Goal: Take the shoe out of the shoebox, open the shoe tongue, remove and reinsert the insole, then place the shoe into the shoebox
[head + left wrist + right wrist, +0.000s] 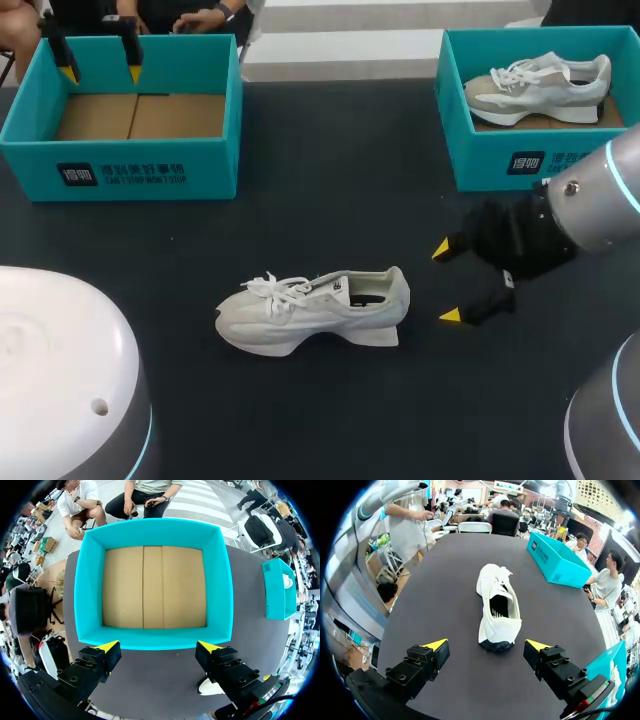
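A white shoe [315, 310] lies on its sole in the middle of the dark table, toe to the left, laces tied. My right gripper [445, 283] stands open just right of its heel; in the right wrist view the shoe [497, 605] lies straight ahead of that gripper [486, 645], heel nearest, apart from the fingers. The teal shoebox [120, 172] at the back left is empty, showing its brown cardboard floor. My left gripper [102, 72] hangs open over its near side and looks down into the box [155, 532] past its own tips [159, 647].
A second teal shoebox [500, 160] at the back right holds another white and beige shoe [540, 88]. Bare dark tabletop surrounds the middle shoe. My arms' white bases fill the near left and near right corners.
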`<state>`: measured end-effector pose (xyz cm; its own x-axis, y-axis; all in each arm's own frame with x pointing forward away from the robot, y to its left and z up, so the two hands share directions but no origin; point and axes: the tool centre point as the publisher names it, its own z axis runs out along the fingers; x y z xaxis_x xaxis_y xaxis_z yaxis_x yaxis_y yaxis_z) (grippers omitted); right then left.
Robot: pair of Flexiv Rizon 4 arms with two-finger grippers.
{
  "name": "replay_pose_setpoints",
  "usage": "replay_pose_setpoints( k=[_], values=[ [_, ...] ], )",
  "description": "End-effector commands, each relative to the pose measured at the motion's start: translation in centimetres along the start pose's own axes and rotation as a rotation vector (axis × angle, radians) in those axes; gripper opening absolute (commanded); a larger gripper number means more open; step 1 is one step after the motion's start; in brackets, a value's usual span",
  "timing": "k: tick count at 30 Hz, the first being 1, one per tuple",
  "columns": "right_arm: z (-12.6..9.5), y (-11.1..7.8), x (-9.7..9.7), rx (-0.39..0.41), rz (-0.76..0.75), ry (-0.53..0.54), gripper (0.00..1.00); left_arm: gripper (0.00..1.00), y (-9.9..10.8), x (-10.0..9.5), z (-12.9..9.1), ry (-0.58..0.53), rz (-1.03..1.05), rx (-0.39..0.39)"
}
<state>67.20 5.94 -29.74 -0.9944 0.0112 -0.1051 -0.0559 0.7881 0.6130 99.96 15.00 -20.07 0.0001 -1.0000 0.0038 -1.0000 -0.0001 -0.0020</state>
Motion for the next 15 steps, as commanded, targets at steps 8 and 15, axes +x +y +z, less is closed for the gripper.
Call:
replay_pose_setpoints(
  k=[8, 15],
  values=[
    [3.4, -2.8, -2.3, -0.464, 0.04, -0.003, 1.0, 1.0, 0.0, 0.0, 0.0, -0.001, 0.0, -0.001],
    [4.9, -3.5, -2.3, -0.486, 0.034, -0.006, 1.0, 1.0, 0.0, 0.0, 0.0, -0.001, 0.0, -0.001]
  ],
)
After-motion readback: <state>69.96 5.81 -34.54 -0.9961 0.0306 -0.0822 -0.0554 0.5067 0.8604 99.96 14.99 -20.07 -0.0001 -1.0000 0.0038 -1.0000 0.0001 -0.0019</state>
